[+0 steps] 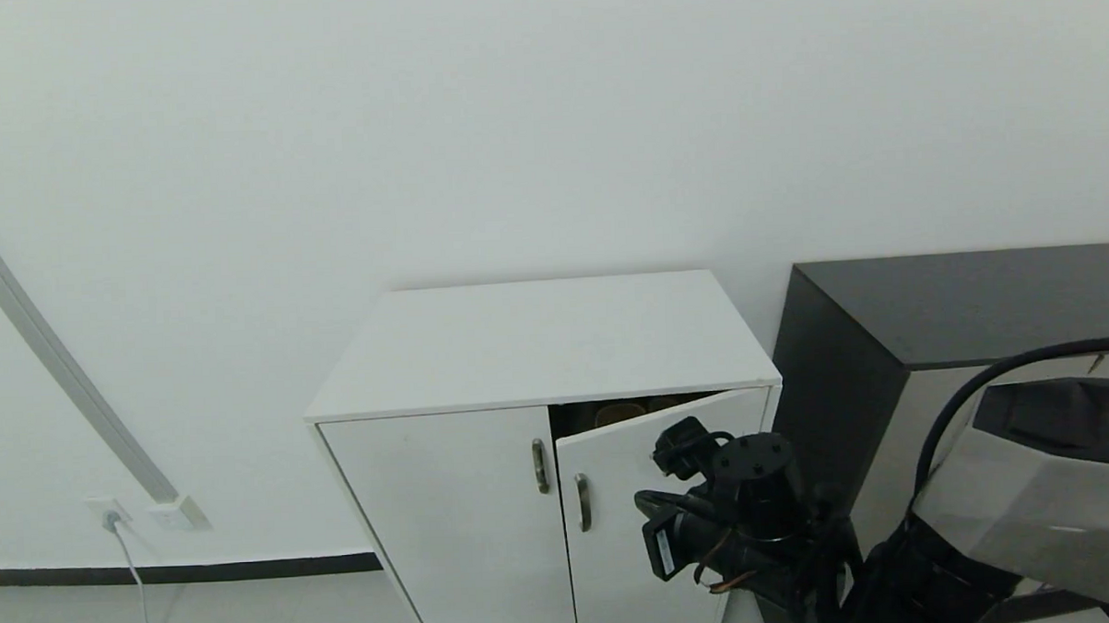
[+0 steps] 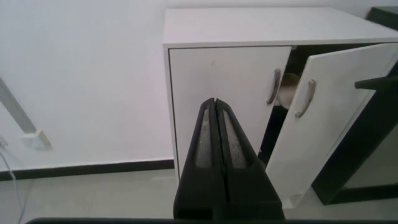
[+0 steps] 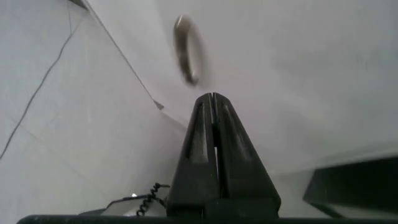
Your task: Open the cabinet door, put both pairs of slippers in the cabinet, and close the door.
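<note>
Head view looks down on a white cabinet standing against the wall, with a dark cabinet just beside it on the robot's right. The left door is closed flat. The right door stands ajar, its free edge swung out toward the robot, so a dark gap shows under the top panel. A tan shape sits inside that gap, too little of it visible to tell what it is. Each door carries a metal handle near the middle seam: the left handle and the right handle. The right arm is in front of the ajar door.

In the right wrist view, the right gripper has its fingers pressed together with only a thin slit between them, grasping nothing. Their tips point at the door face just short of the right handle; whether they touch the door cannot be told.

In the left wrist view, the left gripper is well back from the cabinet, in front of the left door. Its fingers are clenched tight against each other and carry nothing. On the wall to the left, a socket has a cable hanging down to the floor.
</note>
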You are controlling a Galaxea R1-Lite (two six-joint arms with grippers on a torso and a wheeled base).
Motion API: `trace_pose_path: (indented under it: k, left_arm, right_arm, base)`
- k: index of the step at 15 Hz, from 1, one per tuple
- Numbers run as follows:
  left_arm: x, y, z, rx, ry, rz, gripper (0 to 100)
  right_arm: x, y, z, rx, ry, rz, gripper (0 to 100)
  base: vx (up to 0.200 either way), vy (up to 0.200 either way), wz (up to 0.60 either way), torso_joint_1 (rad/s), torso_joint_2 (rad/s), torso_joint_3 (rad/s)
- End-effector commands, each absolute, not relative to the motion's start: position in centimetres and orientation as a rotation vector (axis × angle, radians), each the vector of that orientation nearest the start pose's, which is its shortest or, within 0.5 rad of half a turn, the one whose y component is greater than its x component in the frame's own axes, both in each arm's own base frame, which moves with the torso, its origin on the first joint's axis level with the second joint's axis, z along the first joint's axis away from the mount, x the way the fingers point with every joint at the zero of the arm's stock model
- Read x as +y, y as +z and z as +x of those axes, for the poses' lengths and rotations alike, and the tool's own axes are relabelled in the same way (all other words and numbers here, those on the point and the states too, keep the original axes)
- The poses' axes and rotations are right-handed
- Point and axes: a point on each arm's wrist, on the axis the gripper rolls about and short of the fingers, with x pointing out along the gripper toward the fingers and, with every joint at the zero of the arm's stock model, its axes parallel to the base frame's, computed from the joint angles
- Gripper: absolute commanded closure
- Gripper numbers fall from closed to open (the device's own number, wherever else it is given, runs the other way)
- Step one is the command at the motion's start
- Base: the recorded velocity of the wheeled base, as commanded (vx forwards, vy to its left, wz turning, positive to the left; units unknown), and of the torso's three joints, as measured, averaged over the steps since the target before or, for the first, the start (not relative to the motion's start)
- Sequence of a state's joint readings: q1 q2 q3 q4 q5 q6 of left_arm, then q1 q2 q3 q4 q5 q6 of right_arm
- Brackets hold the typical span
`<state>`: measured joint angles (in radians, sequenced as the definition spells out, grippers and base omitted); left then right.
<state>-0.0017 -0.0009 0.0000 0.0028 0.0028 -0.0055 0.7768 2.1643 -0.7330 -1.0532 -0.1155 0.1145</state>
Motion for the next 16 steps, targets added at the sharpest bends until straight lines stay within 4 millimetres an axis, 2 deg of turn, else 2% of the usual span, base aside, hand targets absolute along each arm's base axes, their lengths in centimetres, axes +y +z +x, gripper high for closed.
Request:
trace_pose_path:
  k: [1, 8, 16]
  left_arm:
    - [0.0, 7.5, -2.3, 0.002, 0.0, -0.006, 100]
    - [0.0, 7.5, -2.3, 0.002, 0.002, -0.005, 100]
    - [0.0, 7.5, -2.3, 0.002, 0.002, -0.003, 100]
  right_arm:
    - [25.3, 3.8, 28.4, 0.379, 0.589, -0.046, 100]
    - [25.6, 3.7, 32.2, 0.324, 0.545, -0.012, 100]
    - [25.0, 2.4, 34.7, 0.323, 0.518, -0.002, 100]
  base:
    - [0.0, 0.0, 0.0, 0.0, 0.0, 0.0]
    - [0.0, 0.0, 0.0, 0.0, 0.0, 0.0]
    - [0.0, 0.0, 0.0, 0.0, 0.0, 0.0]
